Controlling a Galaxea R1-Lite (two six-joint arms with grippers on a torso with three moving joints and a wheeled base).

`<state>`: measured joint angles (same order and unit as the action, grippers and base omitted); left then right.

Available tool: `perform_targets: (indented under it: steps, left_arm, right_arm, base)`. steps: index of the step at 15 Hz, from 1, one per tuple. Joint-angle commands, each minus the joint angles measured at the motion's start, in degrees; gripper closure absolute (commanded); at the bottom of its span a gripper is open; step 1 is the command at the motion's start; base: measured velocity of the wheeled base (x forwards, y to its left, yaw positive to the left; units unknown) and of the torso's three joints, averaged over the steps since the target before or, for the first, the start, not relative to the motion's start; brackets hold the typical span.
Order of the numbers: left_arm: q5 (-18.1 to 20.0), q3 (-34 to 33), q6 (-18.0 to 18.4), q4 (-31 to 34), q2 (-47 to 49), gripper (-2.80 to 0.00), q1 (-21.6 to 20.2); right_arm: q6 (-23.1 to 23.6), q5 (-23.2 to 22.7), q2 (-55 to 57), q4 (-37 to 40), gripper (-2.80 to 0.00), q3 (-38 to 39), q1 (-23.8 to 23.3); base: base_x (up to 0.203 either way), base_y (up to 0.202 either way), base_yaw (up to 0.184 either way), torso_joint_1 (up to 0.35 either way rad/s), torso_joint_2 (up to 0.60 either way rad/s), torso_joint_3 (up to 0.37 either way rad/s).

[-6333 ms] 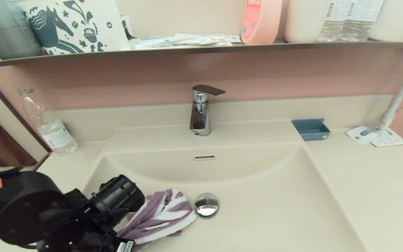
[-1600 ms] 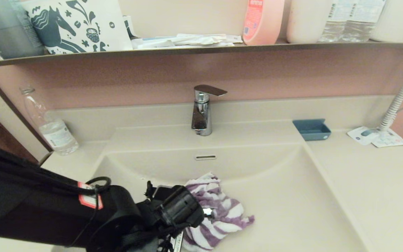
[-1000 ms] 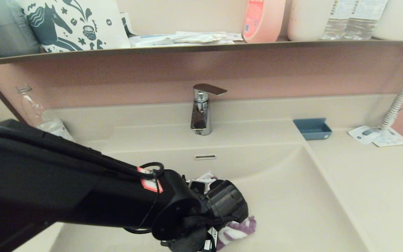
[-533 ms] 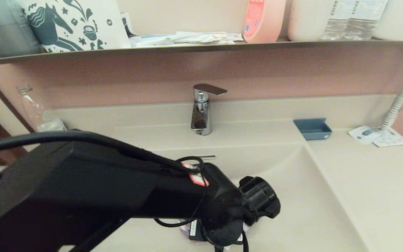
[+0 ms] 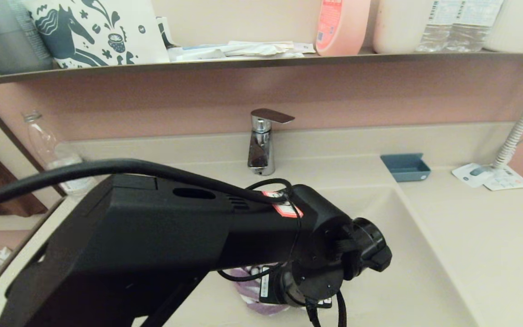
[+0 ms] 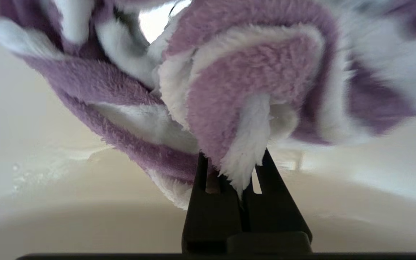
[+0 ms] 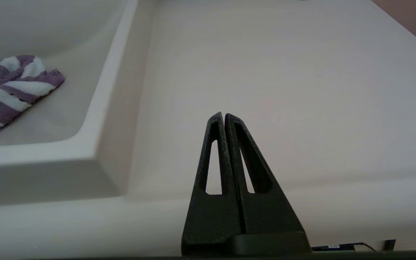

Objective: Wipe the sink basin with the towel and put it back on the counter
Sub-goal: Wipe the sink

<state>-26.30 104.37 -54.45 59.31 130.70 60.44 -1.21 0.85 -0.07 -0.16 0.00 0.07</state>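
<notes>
My left gripper (image 6: pixel 234 159) is shut on a fold of the purple-and-white striped towel (image 6: pixel 251 79), which bunches over the fingers just above the cream basin floor (image 6: pixel 49 202). In the head view my left arm (image 5: pixel 329 250) reaches across the sink basin (image 5: pixel 407 272) and hides the drain and the overflow slot. Only a bit of the towel (image 5: pixel 249 295) shows under the wrist. My right gripper (image 7: pixel 224 116) is shut and empty, low over the counter (image 7: pixel 284 72) to the right of the basin rim (image 7: pixel 103 108). From that side the towel (image 7: pixel 9 86) lies on the basin floor.
A chrome faucet (image 5: pixel 261 145) stands behind the basin. A small blue tray (image 5: pixel 404 167) and a card with a coiled cord (image 5: pixel 488 177) sit at the counter's back right. A water bottle (image 5: pixel 55 154) stands at back left. A shelf (image 5: pixel 261 61) with bottles runs above.
My left arm has swept from the basin's left side rightward across the drain, dragging the towel along the floor. The arm now hides the drain and most of the towel.
</notes>
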Motion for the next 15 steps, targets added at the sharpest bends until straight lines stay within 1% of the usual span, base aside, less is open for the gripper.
perform_targets:
  steps: [1,3,4,7,9,10,11,13,15]
  left_arm:
    - [0.0,-5.7,-1.1,-0.1,0.0,0.0,-0.5]
    - [-0.1,-13.5,-2.0,-3.3,-1.3,0.0,-2.1]
    - [-0.2,-17.4,-1.5,-5.4,-3.4,0.0,-3.0]
    - [-0.4,-23.8,1.3,-7.7,-11.9,0.0,-6.3]
    - [-1.2,-28.3,2.3,-7.9,-17.2,0.0,-7.0]
    - [-2.2,-30.6,2.5,-7.8,-20.1,0.0,-7.0]
    - [-3.6,-32.1,2.6,-7.8,-23.3,0.0,-7.0]
    - [-5.8,-32.6,2.8,-5.8,-29.1,0.0,-6.8]
    - [-7.5,-29.3,3.3,-2.7,-34.0,0.0,-6.8]
  right_arm:
    - [0.0,-0.1,0.1,0.0,0.0,0.0,0.0]
    - [-0.1,0.0,0.1,0.0,0.0,0.0,0.0]
    - [0.0,0.0,0.1,0.0,0.0,0.0,0.0]
    - [0.0,-0.1,0.1,0.0,0.0,0.0,0.0]
    - [-0.1,0.0,0.1,0.0,0.0,0.0,0.0]
    - [0.0,0.0,0.1,0.0,0.0,0.0,0.0]
    - [0.0,0.0,0.1,0.0,0.0,0.0,0.0]
    - [0.0,0.0,0.1,0.0,0.0,0.0,0.0]
    - [0.0,0.0,0.1,0.0,0.0,0.0,0.0]
  base:
    - [0.0,0.0,0.0,0.0,0.0,0.0]
    - [0.0,0.0,0.0,0.0,0.0,0.0]
    - [0.0,0.0,0.0,0.0,0.0,0.0]
    - [0.0,0.0,0.0,0.0,0.0,0.0]
    - [0.0,0.0,0.0,0.0,0.0,0.0]
    - [0.0,0.0,0.0,0.0,0.0,0.0]
    - [0.0,0.0,0.0,0.0,0.0,0.0]
    - [0.0,0.0,0.0,0.0,0.0,0.0]
    - [0.0,0.0,0.0,0.0,0.0,0.0]
